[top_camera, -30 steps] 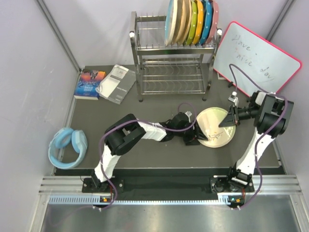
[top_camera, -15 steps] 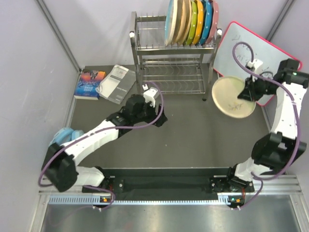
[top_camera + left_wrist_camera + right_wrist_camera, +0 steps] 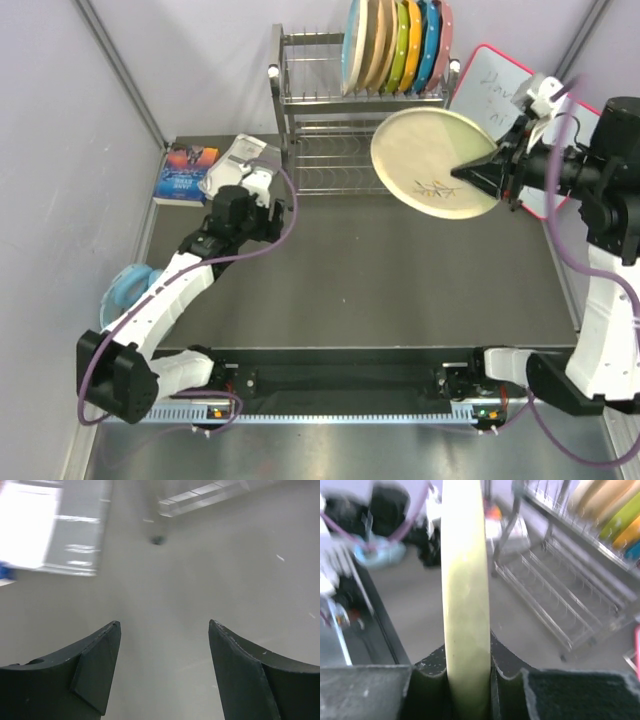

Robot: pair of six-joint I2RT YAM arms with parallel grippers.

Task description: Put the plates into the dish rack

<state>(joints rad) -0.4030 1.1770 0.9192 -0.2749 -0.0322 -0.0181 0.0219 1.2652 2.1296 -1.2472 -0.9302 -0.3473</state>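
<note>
My right gripper (image 3: pixel 487 172) is shut on the rim of a pale cream plate (image 3: pixel 432 162) with a small branch motif. It holds the plate tilted in the air, in front of the right half of the silver dish rack (image 3: pixel 300 100). In the right wrist view the plate (image 3: pixel 465 580) stands edge-on between my fingers (image 3: pixel 432 667), with the rack's lower tier (image 3: pixel 555 600) beyond. Three more cream plates (image 3: pixel 366 45) stand in the rack's top tier. My left gripper (image 3: pixel 257 186) is open and empty over the mat, left of the rack; it also shows in the left wrist view (image 3: pixel 165 630).
Dotted green, yellow, blue and pink plates (image 3: pixel 420 45) fill the right slots of the top tier. A pink-framed whiteboard (image 3: pixel 490 85) leans behind the right arm. A book (image 3: pixel 186 172) and a booklet (image 3: pixel 238 160) lie back left. Blue headphones (image 3: pixel 120 295) lie at the left.
My right gripper has lifted the plate off the mat and swung it up and left toward the rack. My left arm has let go and drawn back left, near the booklet.
</note>
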